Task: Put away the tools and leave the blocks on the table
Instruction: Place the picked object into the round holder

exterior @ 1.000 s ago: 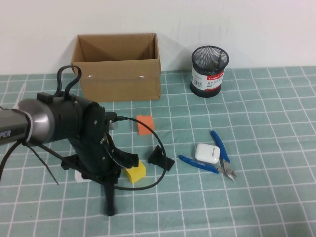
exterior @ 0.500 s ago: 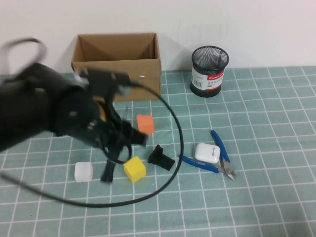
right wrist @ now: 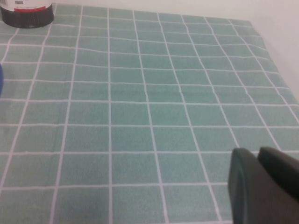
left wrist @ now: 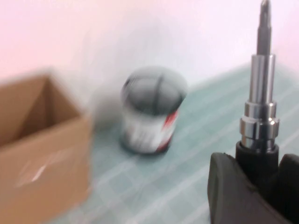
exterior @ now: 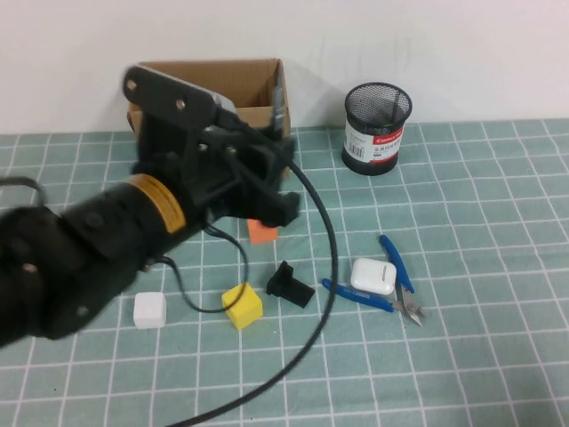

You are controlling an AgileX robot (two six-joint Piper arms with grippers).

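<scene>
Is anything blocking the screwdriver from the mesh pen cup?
Nothing visible does. The left claw holds the screwdriver upright above the table; open air separates it from the pen cup. The right claw is shut, away.

From my station the lighting is even and bright, shadows under the yellow block and black bracket soft. My left arm smears with motion blur overhead. In the left wrist view the pen cup and cardboard box blur heavily, while the screwdriver shaft stays sharp, faintly glinting.
</scene>
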